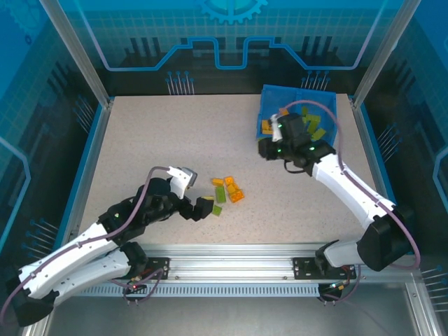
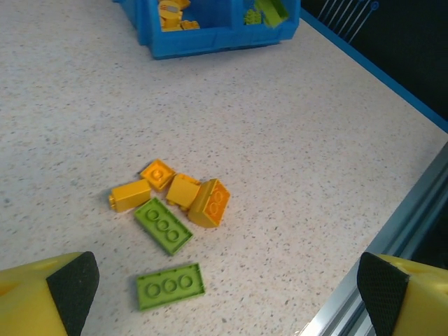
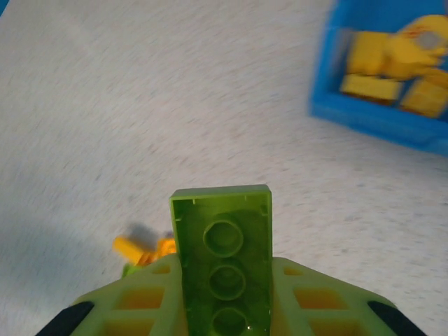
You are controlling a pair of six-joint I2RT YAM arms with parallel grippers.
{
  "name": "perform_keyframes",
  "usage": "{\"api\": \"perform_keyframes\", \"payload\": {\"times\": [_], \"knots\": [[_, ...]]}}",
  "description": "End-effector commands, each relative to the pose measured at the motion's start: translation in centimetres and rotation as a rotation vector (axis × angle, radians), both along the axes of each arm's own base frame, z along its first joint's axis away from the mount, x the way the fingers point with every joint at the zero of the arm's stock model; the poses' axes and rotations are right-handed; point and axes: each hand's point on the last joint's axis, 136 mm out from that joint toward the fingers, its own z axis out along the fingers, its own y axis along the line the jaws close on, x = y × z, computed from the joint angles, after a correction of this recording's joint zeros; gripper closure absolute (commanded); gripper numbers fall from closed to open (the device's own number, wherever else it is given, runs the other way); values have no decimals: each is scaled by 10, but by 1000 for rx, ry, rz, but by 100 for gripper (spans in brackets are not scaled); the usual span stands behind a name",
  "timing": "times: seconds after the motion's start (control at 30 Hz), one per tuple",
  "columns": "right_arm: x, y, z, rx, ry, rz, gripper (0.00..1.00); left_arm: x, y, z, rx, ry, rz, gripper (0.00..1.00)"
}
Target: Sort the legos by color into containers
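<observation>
Glossy plastic legos (image 2: 163, 224); matt speckled table (image 2: 301, 126); smooth plastic bin (image 2: 203, 40)

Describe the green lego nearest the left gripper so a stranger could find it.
On the speckled table, find the small cluster of loose legos just ahead of the left gripper. It is the flat green brick lying alone on the gripper's side of the cluster; the other green brick nestles against the orange ones.

Loose legos (image 2: 162, 224), blue bin (image 2: 210, 38) beyond
</observation>
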Motion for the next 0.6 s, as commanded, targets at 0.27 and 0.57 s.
{"api": "perform_keyframes", "payload": {"times": [0.27,0.57], "knots": [[81,-168,-12,-5,-5,-492,72,3,-19,22,-48,-28,-61,1],[158,-229,-56,-80,78,-629,71,12,-12,17,2,-40,-16,1]]}}
